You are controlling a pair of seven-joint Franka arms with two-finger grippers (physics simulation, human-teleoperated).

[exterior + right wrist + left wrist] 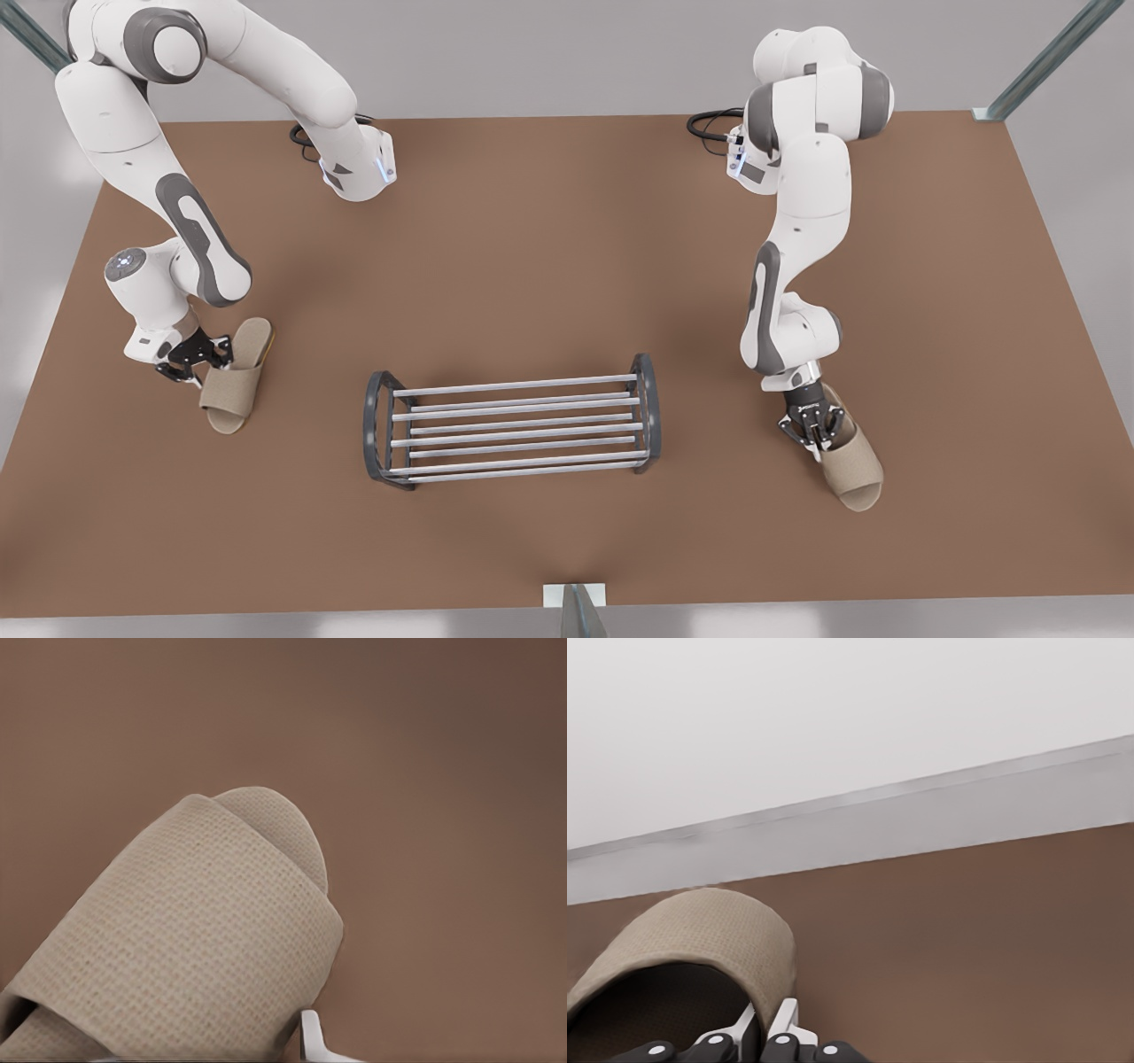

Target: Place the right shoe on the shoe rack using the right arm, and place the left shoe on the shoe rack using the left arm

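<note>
The shoe rack (514, 386), silver bars between dark arched ends, stands at mid-table. On the front view's left lies the tan left shoe (237, 383) (700, 939). My left gripper (213, 356) (766, 1028) comes at it from the side, its fingers pinched shut on the rim of the shoe's upper. On the front view's right lies the tan right shoe (855, 470) (204, 939). My right gripper (817, 439) points down onto the upper's rear edge. One of its fingers (310, 1038) presses against the outside of the upper; the other is hidden by the fabric.
The brown table (567, 248) spreads wide between the two arms and behind the rack. A metal post (578, 611) stands at the near table edge. A pale wall (850, 735) rises beyond the table's border.
</note>
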